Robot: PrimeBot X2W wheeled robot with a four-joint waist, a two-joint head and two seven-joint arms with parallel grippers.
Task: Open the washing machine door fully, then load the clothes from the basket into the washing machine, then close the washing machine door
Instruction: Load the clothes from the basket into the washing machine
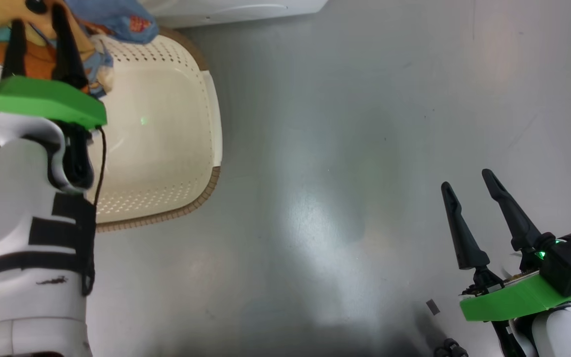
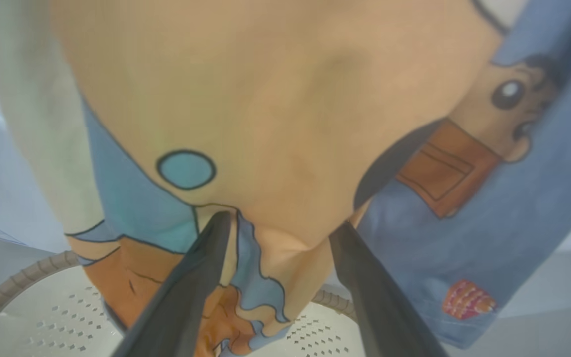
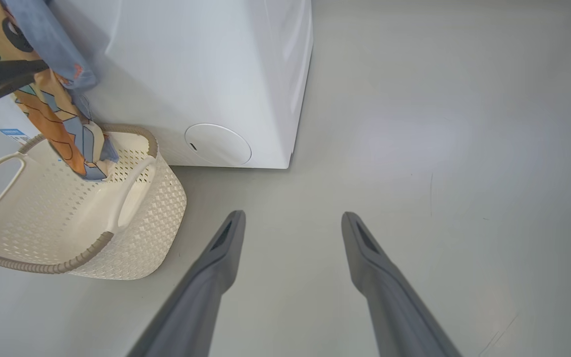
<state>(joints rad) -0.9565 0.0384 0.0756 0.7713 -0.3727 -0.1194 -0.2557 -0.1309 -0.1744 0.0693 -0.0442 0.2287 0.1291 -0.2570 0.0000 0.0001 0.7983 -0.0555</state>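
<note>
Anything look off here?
The patterned cloth hangs by the washing machine, only its lower end reaching into the basket; its top is out of frame. The left gripper straddles it with fingers open, not pinching it.

Floor [image 1: 345,148]: smooth, grey, glossy. Broad pale light patches reflected across its middle. Few tiny dark specks scattered about. Faint hairline scratch [image 3: 430,193] running near upright in right wrist view. Small grey rectangular scrap [image 1: 432,307] lying flat on floor, lower right of head view; material cannot be told.
</note>
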